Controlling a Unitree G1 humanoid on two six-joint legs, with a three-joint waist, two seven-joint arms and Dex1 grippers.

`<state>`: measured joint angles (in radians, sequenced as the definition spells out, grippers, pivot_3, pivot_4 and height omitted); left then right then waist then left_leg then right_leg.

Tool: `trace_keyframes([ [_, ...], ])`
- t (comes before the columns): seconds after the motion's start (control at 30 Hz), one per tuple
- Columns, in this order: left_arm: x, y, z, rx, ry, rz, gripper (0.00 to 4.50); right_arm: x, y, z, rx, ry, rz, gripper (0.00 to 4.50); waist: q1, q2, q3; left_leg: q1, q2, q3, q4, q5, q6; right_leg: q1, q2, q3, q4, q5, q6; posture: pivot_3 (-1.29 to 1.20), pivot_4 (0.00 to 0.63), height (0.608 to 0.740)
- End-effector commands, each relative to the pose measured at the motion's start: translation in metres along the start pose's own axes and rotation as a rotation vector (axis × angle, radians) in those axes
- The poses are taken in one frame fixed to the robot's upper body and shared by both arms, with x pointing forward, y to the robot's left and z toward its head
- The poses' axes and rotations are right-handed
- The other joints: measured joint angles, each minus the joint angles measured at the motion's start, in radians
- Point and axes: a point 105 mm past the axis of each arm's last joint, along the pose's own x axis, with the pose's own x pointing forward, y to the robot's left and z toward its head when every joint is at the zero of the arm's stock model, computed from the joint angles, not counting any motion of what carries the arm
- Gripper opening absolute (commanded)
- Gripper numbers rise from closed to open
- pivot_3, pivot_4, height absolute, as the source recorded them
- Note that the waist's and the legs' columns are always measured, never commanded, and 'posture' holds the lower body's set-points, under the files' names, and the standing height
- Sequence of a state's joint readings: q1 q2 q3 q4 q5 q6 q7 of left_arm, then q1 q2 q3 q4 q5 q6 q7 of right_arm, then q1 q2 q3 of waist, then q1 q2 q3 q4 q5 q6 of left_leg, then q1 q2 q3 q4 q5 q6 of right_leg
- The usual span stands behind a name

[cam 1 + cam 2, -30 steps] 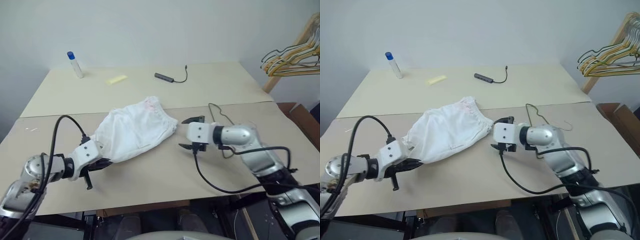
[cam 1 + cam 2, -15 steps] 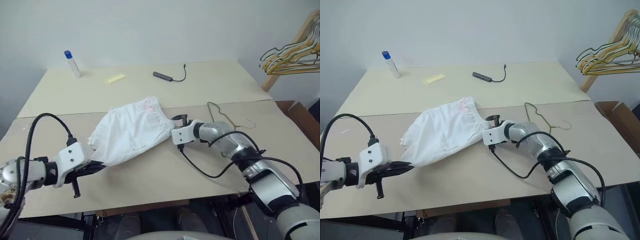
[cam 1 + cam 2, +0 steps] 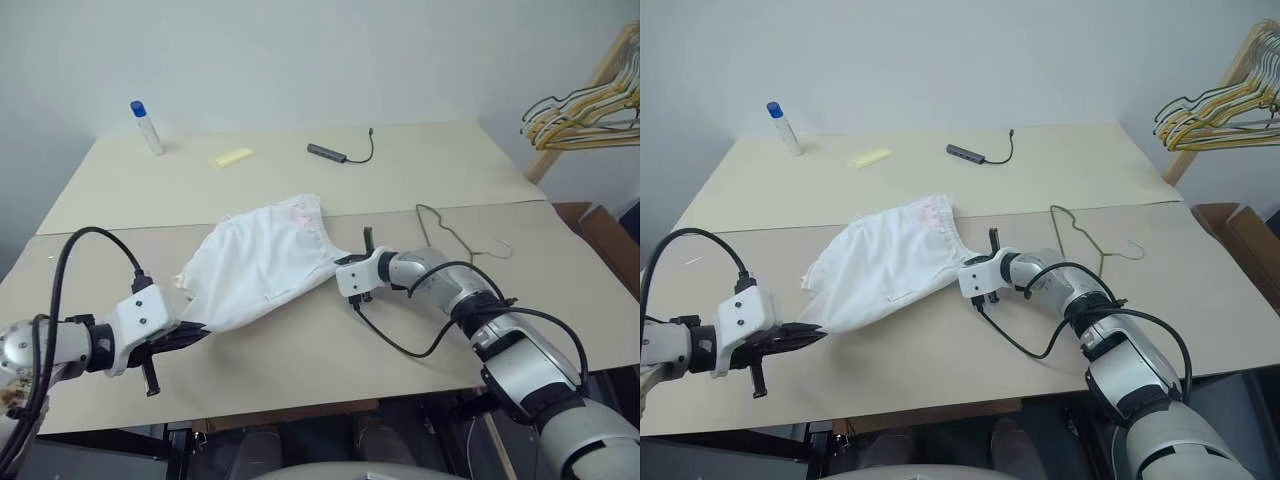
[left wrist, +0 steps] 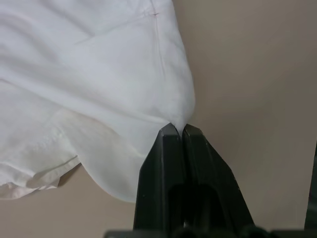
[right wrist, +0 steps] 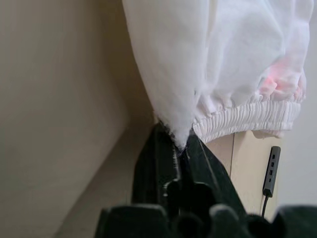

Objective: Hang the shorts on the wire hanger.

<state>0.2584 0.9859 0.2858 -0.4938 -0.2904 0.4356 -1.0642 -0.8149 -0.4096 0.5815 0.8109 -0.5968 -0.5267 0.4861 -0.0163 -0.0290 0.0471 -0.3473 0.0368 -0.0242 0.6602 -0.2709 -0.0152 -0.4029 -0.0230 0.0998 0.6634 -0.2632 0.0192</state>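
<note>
The white shorts (image 3: 262,263) lie spread on the tan table, gathered waistband (image 5: 250,119) and a pink smudge toward the far side. My left gripper (image 3: 196,333) is shut on the near left corner of the shorts (image 4: 114,79), its black fingers (image 4: 173,148) pinching the hem. My right gripper (image 3: 343,262) is shut on the right edge of the shorts (image 5: 198,59) just below the waistband. The thin wire hanger (image 3: 455,236) lies flat on the table to the right of my right gripper, hook pointing right.
At the back of the table (image 3: 420,170) lie a white bottle with a blue cap (image 3: 148,127), a yellow slip (image 3: 232,157) and a grey USB hub with cable (image 3: 340,152). A bunch of yellow and dark hangers (image 3: 585,115) hangs on a wooden rack at far right.
My right gripper moved left to the edge of the shorts and shut on it; it stood open a second ago. The left gripper kept its hold.
</note>
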Motion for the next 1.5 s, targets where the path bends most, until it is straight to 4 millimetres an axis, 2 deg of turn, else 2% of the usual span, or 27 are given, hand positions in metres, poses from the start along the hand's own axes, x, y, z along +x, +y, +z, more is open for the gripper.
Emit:
trace_keyframes([
  [0.03,0.009,0.023,-0.005,0.073,0.049,0.104,0.00,-0.016,-0.027,-0.017,-0.049,0.084,-0.062,0.03,0.005,0.000,0.000,0.000,0.000,0.000,0.000,0.000,0.000,0.000,0.000,0.000,0.000,0.000,0.000,0.11,0.000,0.740],
  [0.13,0.019,0.033,-0.004,0.115,0.058,0.123,0.00,-0.038,-0.032,-0.031,-0.037,0.147,-0.056,0.03,0.011,0.000,0.000,-0.001,-0.001,0.000,0.000,0.000,-0.001,0.000,-0.001,0.000,0.000,0.000,0.000,0.10,0.000,0.740],
  [0.17,0.021,0.034,-0.004,0.125,0.059,0.122,0.00,-0.042,-0.032,-0.032,-0.029,0.156,-0.055,0.03,0.008,0.000,0.000,-0.002,-0.001,0.000,0.000,0.000,-0.001,-0.001,-0.001,0.000,-0.001,0.000,0.000,0.10,0.000,0.740],
  [0.23,0.026,0.034,0.001,0.148,0.041,0.104,0.00,-0.066,-0.025,-0.029,-0.020,0.155,-0.006,0.03,0.007,0.000,0.000,-0.004,-0.001,0.000,0.000,0.000,-0.001,-0.002,-0.001,0.000,-0.001,0.000,0.000,0.08,0.000,0.740],
  [0.33,0.030,0.029,0.006,0.151,0.007,0.055,0.00,-0.099,-0.008,-0.011,0.010,0.124,0.090,0.03,0.016,0.000,0.000,-0.006,-0.002,-0.001,0.000,0.000,0.001,-0.002,-0.002,-0.002,-0.002,-0.001,0.001,0.06,0.000,0.740],
  [0.47,0.028,0.022,-0.003,0.174,0.051,-0.006,0.00,-0.126,0.015,0.020,0.047,0.069,0.225,0.03,0.001,0.000,0.000,-0.005,-0.001,0.000,0.000,-0.001,0.001,-0.001,-0.002,-0.001,-0.002,-0.001,0.002,0.05,0.000,0.740],
  [0.67,0.010,0.005,-0.013,0.160,0.102,-0.121,0.00,-0.148,0.034,0.066,0.166,-0.046,0.393,0.03,-0.007,0.000,0.000,0.001,0.001,0.000,0.000,0.000,0.001,0.001,0.001,-0.001,0.000,-0.005,0.008,0.05,0.000,0.740],
  [0.73,0.004,-0.002,-0.013,0.150,0.113,-0.168,0.00,-0.152,0.036,0.074,0.203,-0.084,0.435,0.03,-0.003,0.000,0.001,0.001,0.001,0.000,0.000,0.000,0.001,0.001,0.001,-0.001,-0.001,-0.005,0.008,0.05,0.000,0.740],
  [0.8,0.004,-0.002,-0.012,0.152,0.108,-0.173,0.00,-0.148,0.032,0.075,0.260,-0.111,0.422,0.03,0.000,0.000,0.001,0.001,0.002,0.000,0.000,0.000,0.001,0.001,0.001,-0.001,-0.001,-0.005,0.007,0.06,0.000,0.740],
  [0.87,0.010,0.011,-0.008,0.175,0.101,-0.121,0.00,-0.138,0.021,0.071,0.353,-0.122,0.378,0.03,0.004,-0.001,0.001,0.001,0.001,0.001,0.001,0.000,0.001,0.002,0.001,-0.001,-0.001,-0.005,0.007,0.06,0.000,0.740],
  [0.93,0.024,0.041,0.004,0.213,0.062,0.015,0.00,-0.124,-0.001,0.059,0.426,-0.103,0.286,0.03,0.011,-0.001,0.001,0.001,0.001,0.000,0.001,0.000,0.000,0.001,0.001,-0.002,-0.001,-0.005,0.007,0.07,0.000,0.740],
  [0.97,0.032,0.062,0.015,0.213,0.034,0.118,0.00,-0.116,-0.016,0.050,0.474,-0.075,0.230,0.03,0.016,0.000,0.001,0.002,0.000,0.000,0.001,0.001,0.000,0.003,0.001,-0.002,-0.001,-0.004,0.007,0.07,0.000,0.740],
  [1.0,0.038,0.103,0.038,0.194,-0.020,0.312,0.00,-0.109,-0.047,0.035,0.515,-0.031,0.106,0.03,0.022,-0.001,0.002,0.005,0.000,0.000,0.001,0.001,0.000,0.006,0.001,-0.002,-0.001,-0.004,0.007,0.07,0.000,0.740],
  [1.07,0.036,0.158,0.079,0.157,-0.108,0.576,0.00,-0.103,-0.095,0.014,0.590,0.031,-0.086,0.03,0.034,-0.003,0.002,0.010,-0.001,-0.003,0.001,0.002,0.001,0.013,0.001,-0.004,-0.001,-0.002,0.006,0.07,0.000,0.740],
  [1.1,0.031,0.178,0.100,0.142,-0.158,0.681,0.00,-0.103,-0.118,0.006,0.621,0.054,-0.178,0.03,0.031,-0.005,0.002,0.010,-0.001,-0.004,0.002,0.003,0.000,0.013,0.002,-0.005,-0.002,-0.002,0.006,0.06,0.000,0.740],
  [1.13,0.010,0.203,0.134,0.127,-0.268,0.842,0.00,-0.112,-0.157,-0.006,0.626,0.095,-0.381,0.03,0.030,-0.006,0.001,0.007,-0.001,-0.005,0.002,0.003,0.000,0.011,0.002,-0.005,-0.004,0.003,0.000,0.06,0.000,0.740],
  [1.17,-0.007,0.218,0.158,0.108,-0.347,0.948,0.00,-0.119,-0.184,-0.013,0.628,0.122,-0.520,0.03,0.029,-0.007,0.001,0.005,-0.001,-0.005,0.002,0.003,0.000,0.009,0.001,-0.005,-0.003,0.004,-0.001,0.06,0.000,0.740],
  [1.2,-0.044,0.232,0.193,0.121,-0.492,1.140,0.00,-0.142,-0.223,-0.021,0.546,0.182,-0.786,0.03,0.025,-0.007,0.000,-0.001,-0.002,-0.005,0.002,0.002,-0.002,0.002,-0.001,-0.005,-0.002,0.004,-0.001,0.05,0.000,0.740],
  [1.23,-0.070,0.237,0.214,0.125,-0.592,1.267,0.00,-0.160,-0.247,-0.023,0.483,0.215,-0.964,0.03,0.023,-0.008,-0.001,-0.012,-0.003,-0.004,0.002,0.004,-0.007,-0.012,-0.004,-0.004,0.001,0.005,0.000,0.05,0.000,0.740],
  [1.27,-0.098,0.234,0.234,0.118,-0.741,1.341,0.00,-0.180,-0.266,-0.017,0.434,0.197,-1.112,0.03,0.021,-0.009,-0.001,-0.022,-0.004,-0.004,0.002,0.007,-0.014,-0.024,-0.006,-0.004,0.004,0.005,0.000,0.05,0.000,0.740],
  [1.3,-0.120,0.226,0.249,0.098,-0.895,1.330,0.00,-0.196,-0.277,-0.009,0.410,0.146,-1.212,0.03,0.016,-0.009,-0.002,-0.031,-0.005,-0.003,0.001,0.013,-0.024,-0.035,-0.008,-0.004,0.010,0.007,0.001,0.05,0.000,0.740],
  [1.33,-0.134,0.217,0.256,0.097,-0.985,1.298,0.00,-0.206,-0.280,-0.002,0.373,0.114,-1.261,0.03,0.011,-0.010,-0.003,-0.039,-0.007,-0.002,0.001,0.014,-0.026,-0.043,-0.011,-0.004,0.013,0.007,0.001,0.05,0.000,0.740],
  [1.37,-0.143,0.211,0.259,0.101,-1.040,1.276,0.00,-0.212,-0.282,0.002,0.344,0.096,-1.293,0.03,0.002,-0.009,-0.004,-0.046,-0.009,0.001,0.001,0.015,-0.028,-0.055,-0.016,-0.005,0.019,0.007,0.002,0.05,0.000,0.740],
  [1.43,-0.152,0.198,0.255,0.129,-1.088,1.248,0.00,-0.215,-0.277,0.009,0.289,0.067,-1.324,0.03,-0.014,-0.008,-0.010,-0.048,-0.010,0.005,0.000,0.015,-0.027,-0.057,-0.020,-0.007,0.020,0.007,0.002,0.05,0.000,0.740],
  [1.5,-0.149,0.186,0.246,0.155,-1.081,1.182,0.00,-0.210,-0.266,0.013,0.270,0.043,-1.293,0.03,-0.031,-0.008,-0.011,-0.047,-0.012,0.007,0.000,0.012,-0.023,-0.056,-0.022,-0.007,0.019,0.007,0.002,0.05,0.000,0.740],
])
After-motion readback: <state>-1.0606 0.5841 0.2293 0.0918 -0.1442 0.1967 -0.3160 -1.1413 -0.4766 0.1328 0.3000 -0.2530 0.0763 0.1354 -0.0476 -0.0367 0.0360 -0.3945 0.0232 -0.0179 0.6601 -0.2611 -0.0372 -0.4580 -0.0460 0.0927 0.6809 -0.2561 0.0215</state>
